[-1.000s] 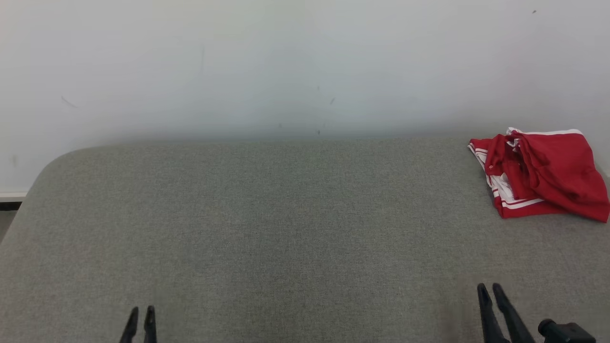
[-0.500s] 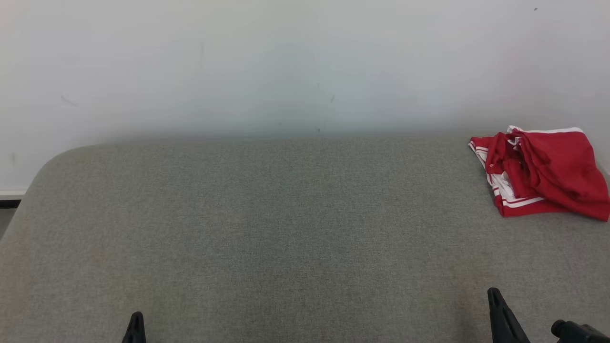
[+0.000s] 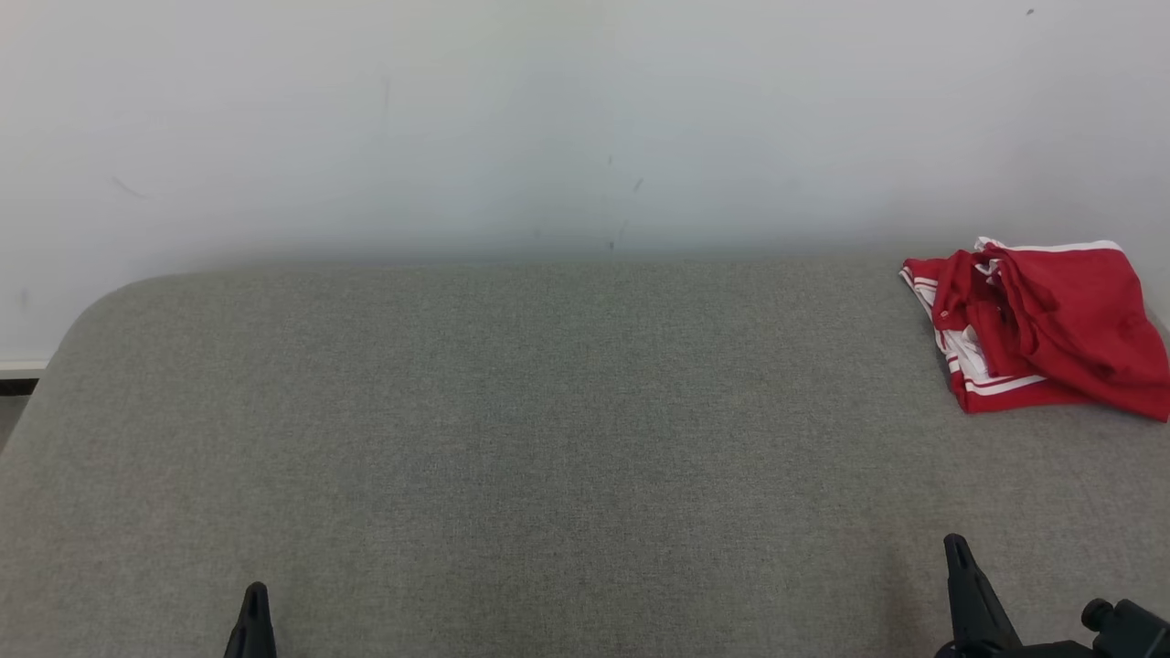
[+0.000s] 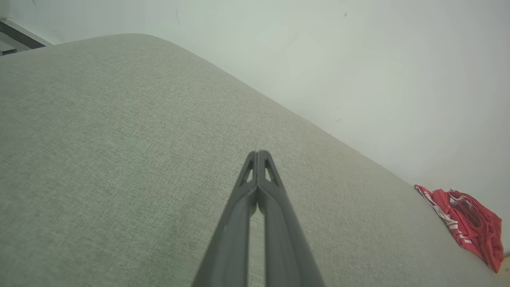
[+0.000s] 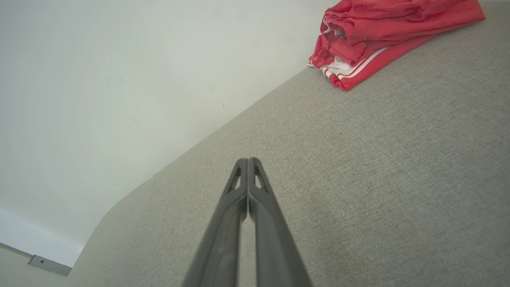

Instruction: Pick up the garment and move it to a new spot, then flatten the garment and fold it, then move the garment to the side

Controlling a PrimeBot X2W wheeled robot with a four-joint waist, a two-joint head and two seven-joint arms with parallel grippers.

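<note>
The garment [image 3: 1051,329] is bright red, with thin white stripes along its edges and a patch of white showing among its folds. The table [image 3: 548,439] is covered in a plain grey-green woven fabric, finely flecked all over. The wall [image 3: 548,119] behind it is off-white, with a few small dark specks and faint scuffs. The left pincer [image 3: 255,603] and right pincer [image 3: 960,567] are matt black, and look dark grey in the wrist views

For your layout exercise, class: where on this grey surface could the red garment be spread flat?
Free: the grey surface from its rounded left corner across the middle, between wall, left gripper and right gripper. Crowded: only the far right corner, where the garment lies.
</note>
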